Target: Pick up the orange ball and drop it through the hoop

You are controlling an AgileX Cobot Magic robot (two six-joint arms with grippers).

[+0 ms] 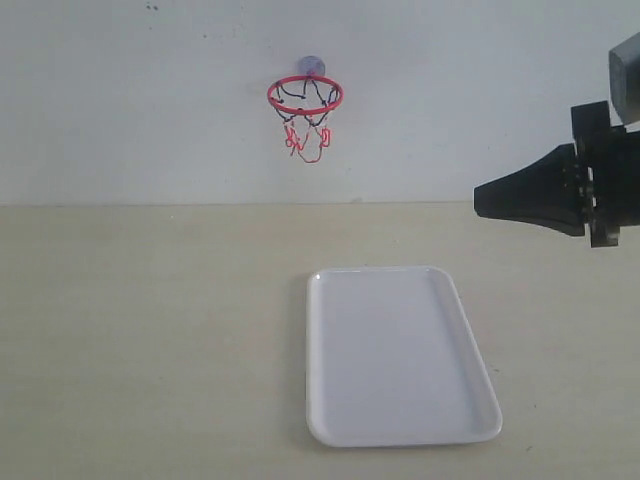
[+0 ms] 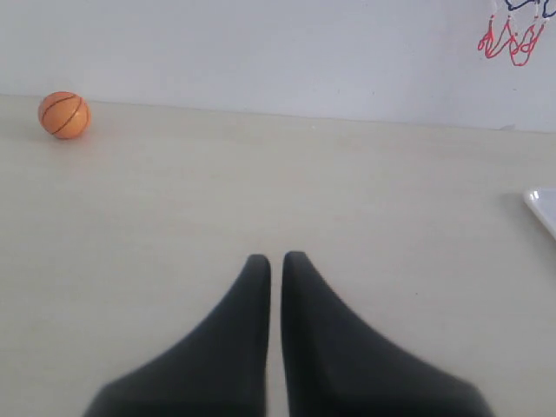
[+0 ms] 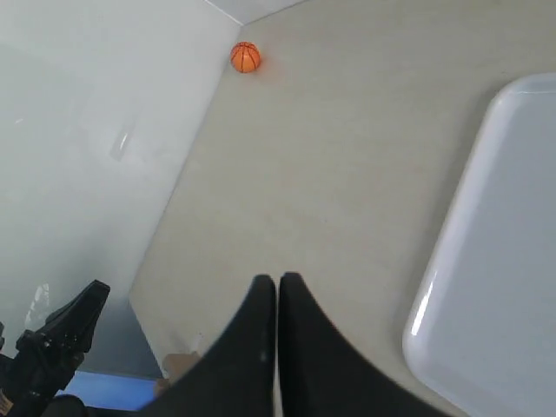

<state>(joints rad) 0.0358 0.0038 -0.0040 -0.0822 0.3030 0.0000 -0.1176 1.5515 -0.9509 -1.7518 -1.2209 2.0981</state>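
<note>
The orange ball (image 2: 63, 115) rests on the table against the wall; it also shows small and far off as the orange ball (image 3: 245, 57) in the right wrist view. The exterior view does not show it. The hoop (image 1: 305, 96) hangs on the wall by its bluish suction cup, red rim level, net hanging; only its net (image 2: 512, 35) shows in the left wrist view. My left gripper (image 2: 275, 257) is shut and empty, well short of the ball. My right gripper (image 1: 480, 200) hovers at the right, high above the table, shut and empty, as the right gripper (image 3: 277, 279) confirms.
A white rectangular tray (image 1: 400, 420) lies on the beige table below and right of the hoop; its edge shows as the tray (image 3: 452, 287) and the tray (image 2: 543, 204). The table's edge and the left arm (image 3: 61, 339) show in the right wrist view.
</note>
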